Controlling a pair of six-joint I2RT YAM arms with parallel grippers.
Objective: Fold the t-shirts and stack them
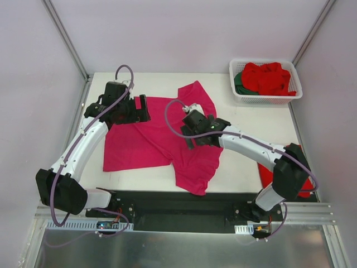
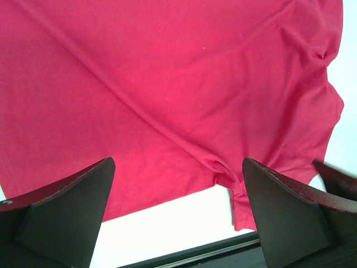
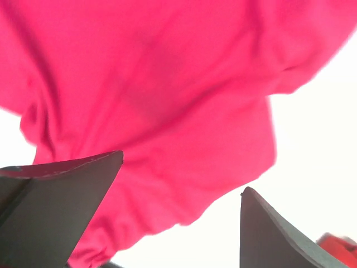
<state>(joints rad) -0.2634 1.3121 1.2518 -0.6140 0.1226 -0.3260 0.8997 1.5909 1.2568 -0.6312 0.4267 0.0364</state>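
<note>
Across the middle of the white table (image 1: 240, 167) lies the magenta-pink t-shirt (image 1: 156, 142). It is turned sideways, with the hem toward 9 o'clock, one sleeve toward 12 and the other reaching the near edge at 6. It is spread out but not flat: diagonal wrinkles run over the body.

Such cloth is light and very soft. I judge it will sag and fold on itself when lifted at one point, so it needs two holds far apart. A good place is an edge or a sleeve seam, where the fabric is doubled and a finger can get under it. A pinch in the middle of the body would only make a bunch.

My left gripper (image 2: 178, 167) hangs over the 10 o'clock part of the shirt with its jaws spread wide and nothing between them. That arm is stretched forward along the left side. My right gripper (image 3: 181, 170) is also spread wide and empty, over the shirt at about 2 o'clock from its middle, with the arm bent inward from the right. Whether it touches the cloth I cannot say, because that view is blurred.

At 1 o'clock, the white basket (image 1: 266, 101) holds red t-shirts (image 1: 268, 78) and a dark green one (image 1: 239, 84).
</note>
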